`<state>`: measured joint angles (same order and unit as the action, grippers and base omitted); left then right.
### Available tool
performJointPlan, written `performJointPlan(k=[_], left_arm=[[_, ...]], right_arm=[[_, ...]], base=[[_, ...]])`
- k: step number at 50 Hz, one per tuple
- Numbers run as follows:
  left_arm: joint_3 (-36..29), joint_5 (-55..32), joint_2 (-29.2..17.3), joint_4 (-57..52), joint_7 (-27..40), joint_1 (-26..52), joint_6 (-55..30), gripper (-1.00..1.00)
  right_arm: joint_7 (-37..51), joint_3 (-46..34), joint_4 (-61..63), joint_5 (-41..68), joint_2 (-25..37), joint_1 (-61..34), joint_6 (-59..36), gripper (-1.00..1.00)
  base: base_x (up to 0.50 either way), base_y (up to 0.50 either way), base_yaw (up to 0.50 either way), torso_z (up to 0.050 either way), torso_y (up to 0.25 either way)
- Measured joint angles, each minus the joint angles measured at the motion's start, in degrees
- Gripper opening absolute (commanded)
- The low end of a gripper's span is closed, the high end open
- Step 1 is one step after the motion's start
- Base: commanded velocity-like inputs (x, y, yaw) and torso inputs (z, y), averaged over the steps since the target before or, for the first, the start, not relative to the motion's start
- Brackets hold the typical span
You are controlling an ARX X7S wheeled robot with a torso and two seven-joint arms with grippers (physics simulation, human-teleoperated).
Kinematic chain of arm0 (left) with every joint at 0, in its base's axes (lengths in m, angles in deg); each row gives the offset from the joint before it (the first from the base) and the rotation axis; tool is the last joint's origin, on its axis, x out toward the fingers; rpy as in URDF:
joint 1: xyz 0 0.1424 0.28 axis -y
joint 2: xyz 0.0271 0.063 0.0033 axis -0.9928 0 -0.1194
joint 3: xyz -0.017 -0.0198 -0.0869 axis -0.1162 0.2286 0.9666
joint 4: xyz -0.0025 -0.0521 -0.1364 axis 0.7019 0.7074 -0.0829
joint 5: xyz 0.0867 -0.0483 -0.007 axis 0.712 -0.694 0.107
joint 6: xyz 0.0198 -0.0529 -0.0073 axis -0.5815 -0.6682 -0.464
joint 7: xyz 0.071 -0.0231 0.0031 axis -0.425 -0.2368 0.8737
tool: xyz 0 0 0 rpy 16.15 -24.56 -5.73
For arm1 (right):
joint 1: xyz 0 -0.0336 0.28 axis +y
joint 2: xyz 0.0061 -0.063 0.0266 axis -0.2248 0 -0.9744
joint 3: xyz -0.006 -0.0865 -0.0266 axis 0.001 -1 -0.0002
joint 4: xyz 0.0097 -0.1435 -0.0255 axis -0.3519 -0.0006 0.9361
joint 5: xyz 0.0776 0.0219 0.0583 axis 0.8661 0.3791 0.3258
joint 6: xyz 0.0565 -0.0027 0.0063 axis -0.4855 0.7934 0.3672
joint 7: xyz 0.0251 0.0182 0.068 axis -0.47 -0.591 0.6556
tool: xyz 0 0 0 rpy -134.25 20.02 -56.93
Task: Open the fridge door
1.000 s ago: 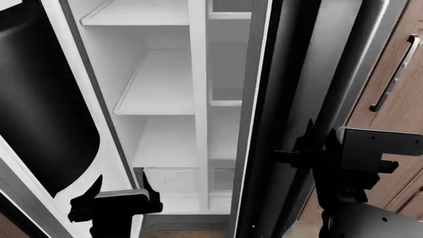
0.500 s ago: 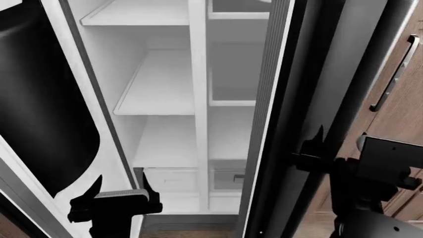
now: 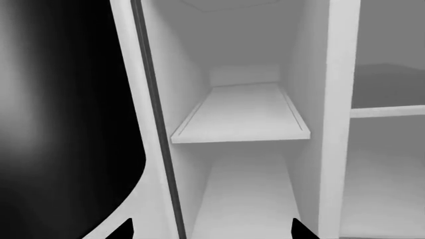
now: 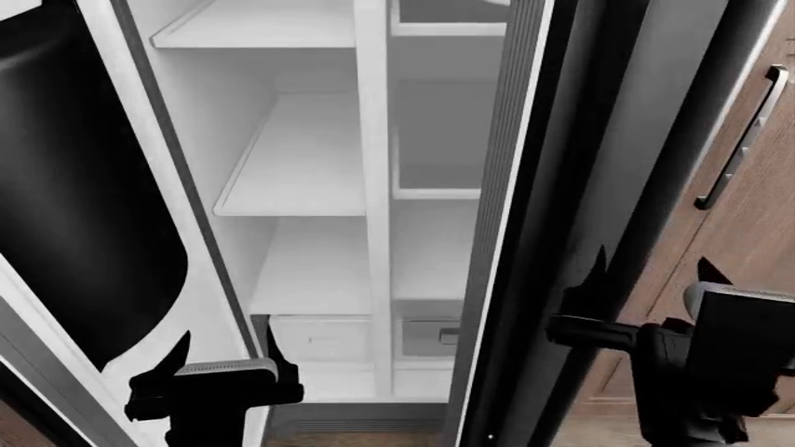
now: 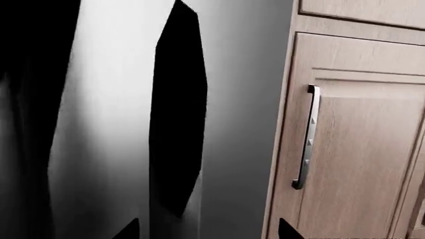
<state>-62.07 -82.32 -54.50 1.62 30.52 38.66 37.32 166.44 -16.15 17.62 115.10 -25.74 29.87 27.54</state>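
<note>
The black fridge (image 4: 311, 177) stands with both doors swung out and its white shelves showing. Its left door (image 4: 74, 233) is wide open. The right door (image 4: 609, 140) is partly open. My left gripper (image 4: 223, 340) hangs open low at the foot of the left door frame; in the left wrist view the left gripper (image 3: 212, 231) faces the shelves (image 3: 246, 114) and holds nothing. My right gripper (image 4: 653, 265) is open in front of the right door's outer face. In the right wrist view the right gripper (image 5: 207, 231) points at the dark bar handle (image 5: 176, 109), with nothing clamped.
A brown wooden cabinet (image 4: 746, 214) with a metal bar handle (image 4: 743, 140) stands right of the fridge, close behind my right arm. The same cabinet (image 5: 359, 149) and its handle (image 5: 305, 139) fill one side of the right wrist view. A drawer (image 4: 323, 340) sits at the fridge's bottom.
The right door has swung further open, showing more of the right compartment. My right gripper has moved down and to the right. The left arm has stayed still.
</note>
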Motion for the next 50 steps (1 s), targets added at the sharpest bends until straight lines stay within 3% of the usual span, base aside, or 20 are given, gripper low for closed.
performJointPlan(k=[10,23,50], left_arm=[[0.3,0.4,-0.2,-0.2,-0.1,-0.3,-0.2,1.0],[0.8,0.6,-0.3,-0.4,-0.3,-0.6,-0.5,1.0],[2.1,0.7,-0.1,-0.2,-0.8,-1.0,-1.1,1.0]], right_arm=[[3.1,-0.9,4.3,-6.0,1.8,1.6,-1.7,1.0],[4.1,-1.7,10.1,-15.4,-0.4,-0.9,-9.9,1.0],[-5.3,-2.8,16.1,-18.2,-13.1,-11.7,-21.4,1.0]], base=[[0.0,0.0,0.0,0.0,0.0],[0.0,0.0,0.0,0.0,0.0],[0.0,0.0,0.0,0.0,0.0]])
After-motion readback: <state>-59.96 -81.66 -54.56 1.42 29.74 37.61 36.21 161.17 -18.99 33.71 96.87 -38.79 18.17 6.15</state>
